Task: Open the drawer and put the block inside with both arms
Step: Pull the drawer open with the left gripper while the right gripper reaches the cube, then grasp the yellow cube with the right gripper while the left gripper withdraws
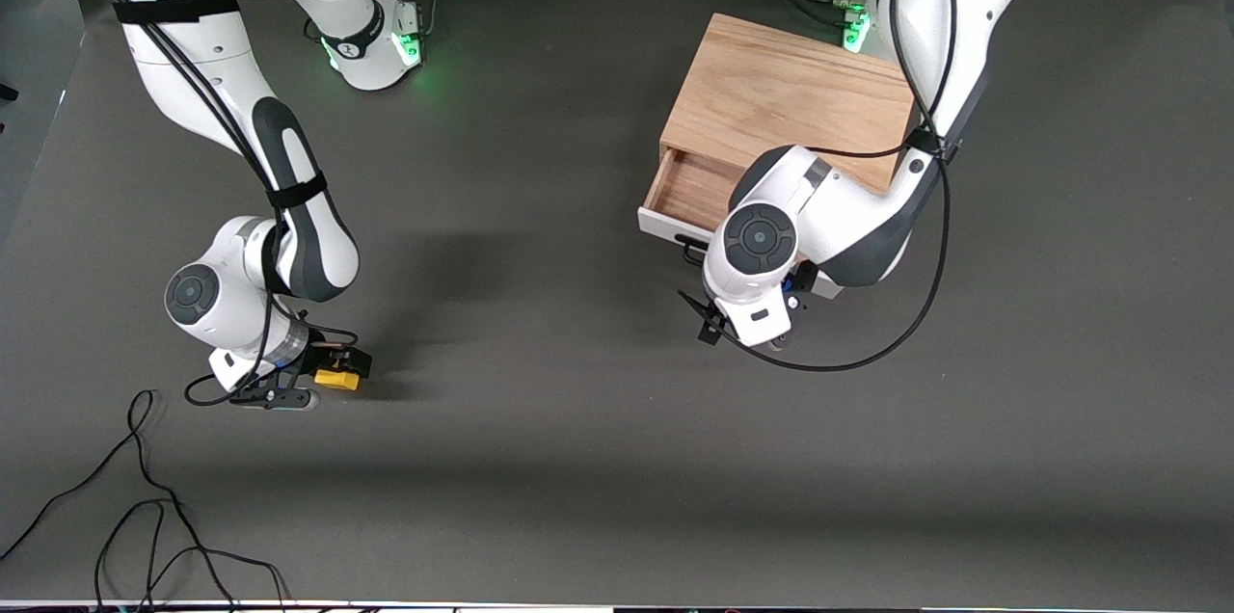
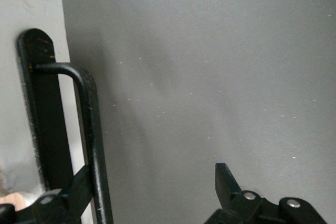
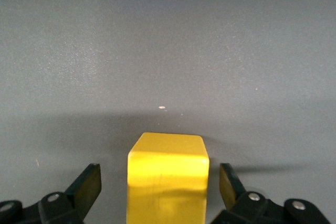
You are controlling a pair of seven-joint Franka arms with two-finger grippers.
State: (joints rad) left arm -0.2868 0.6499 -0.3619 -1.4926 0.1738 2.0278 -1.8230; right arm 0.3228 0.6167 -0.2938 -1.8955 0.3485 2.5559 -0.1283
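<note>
Both right gripper [image 3: 160, 187] jaws stand released astride the block [image 3: 168, 179]: clench squarely; left gripper [image 2: 152, 192], released, pulls the drawer [image 1: 686, 189] handle [image 2: 89, 129].

One block [image 1: 337, 380], one drawer [image 1: 686, 192], two arms [image 1: 289, 199].

A plain dark grey surface [image 1: 578, 420] carries everything. The block [image 1: 337, 380] is bright yellow, sitting between the black fingers [image 3: 86, 184] of the right gripper [image 1: 323, 380]. Toward the left arm's end from the block, the box [image 1: 786, 97] is warm light oak with streaked grain. Its drawer [image 1: 689, 189] shows pale wood inside, a white front panel [image 2: 21, 3] and a black wire handle [image 2: 92, 129]. Both arms are glossy white with dark grey joints; their bases glow green. Black cables [image 1: 145, 517] curl on the surface near the block.
</note>
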